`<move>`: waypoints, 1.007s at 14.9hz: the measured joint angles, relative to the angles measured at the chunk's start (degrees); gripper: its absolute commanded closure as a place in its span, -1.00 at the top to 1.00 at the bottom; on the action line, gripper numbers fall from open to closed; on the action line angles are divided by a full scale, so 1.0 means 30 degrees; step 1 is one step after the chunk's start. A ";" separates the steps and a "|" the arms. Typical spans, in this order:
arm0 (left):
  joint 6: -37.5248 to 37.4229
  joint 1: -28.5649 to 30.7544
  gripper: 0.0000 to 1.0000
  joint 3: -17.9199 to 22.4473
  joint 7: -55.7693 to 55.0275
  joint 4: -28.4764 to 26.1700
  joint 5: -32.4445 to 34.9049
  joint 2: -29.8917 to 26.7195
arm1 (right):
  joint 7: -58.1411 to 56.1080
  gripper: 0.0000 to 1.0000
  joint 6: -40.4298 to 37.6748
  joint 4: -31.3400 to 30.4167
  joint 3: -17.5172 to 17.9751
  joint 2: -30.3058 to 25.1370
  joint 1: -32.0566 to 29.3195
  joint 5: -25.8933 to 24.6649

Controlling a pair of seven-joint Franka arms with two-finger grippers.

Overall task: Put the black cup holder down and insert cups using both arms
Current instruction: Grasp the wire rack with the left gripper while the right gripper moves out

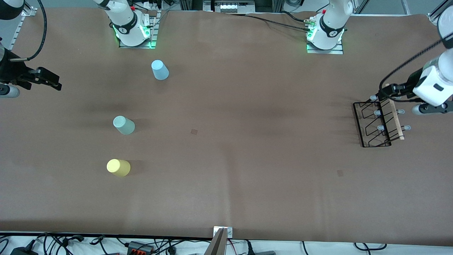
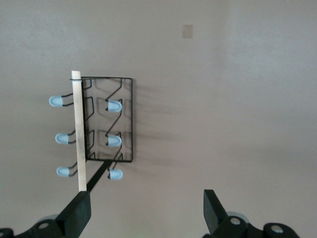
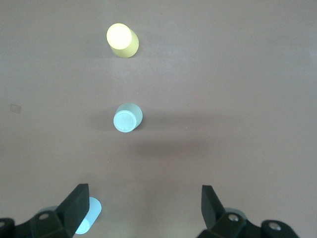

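Right end effector (image 1: 52,82) hangs over bare surface (image 1: 226,148) at the right arm's end of the table, its two fingers spread wide with nothing between them; the right wrist view (image 3: 143,203) shows the same open gap.

Three cups stand well apart from one another toward that end, each with its closed, narrower end up. The blue cup (image 1: 160,69) (image 3: 87,216) is farthest from the front camera, close to the right arm's base. The mint cup (image 1: 124,125) (image 3: 128,118) sits nearer the camera, and the yellow cup (image 1: 118,167) (image 3: 122,39) is nearest of all.

The holder (image 1: 374,124) (image 2: 111,119) rests on the surface at the left arm's end, well apart from the cups. Its wooden bar (image 1: 395,118) (image 2: 78,134) runs along the top, with pale blue pegs (image 2: 114,104) sticking out on both sides.

Left end effector (image 1: 385,92) (image 2: 147,210) hovers over the holder's end that lies farther from the front camera. Its fingers are parted wide and hold nothing. One finger (image 2: 79,210) lines up with the tip of the bar in the left wrist view; whether they touch cannot be told.
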 measured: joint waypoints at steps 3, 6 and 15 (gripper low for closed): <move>0.3087 0.1300 1.00 0.0047 0.3135 -0.2278 0.0339 0.0080 | 0.0000 1.00 0.0001 -0.0019 0.0000 0.0017 0.0000 0.0000; 0.5509 0.2972 1.00 0.0092 0.5467 -0.4312 0.0354 0.0125 | -0.0005 1.00 0.0085 -0.0069 0.0018 0.0333 0.0043 0.0002; 0.8155 0.4066 0.88 0.0106 0.6317 -0.7079 0.0432 0.0206 | 0.0028 1.00 0.0888 -0.0123 0.0050 0.3496 0.0663 0.0006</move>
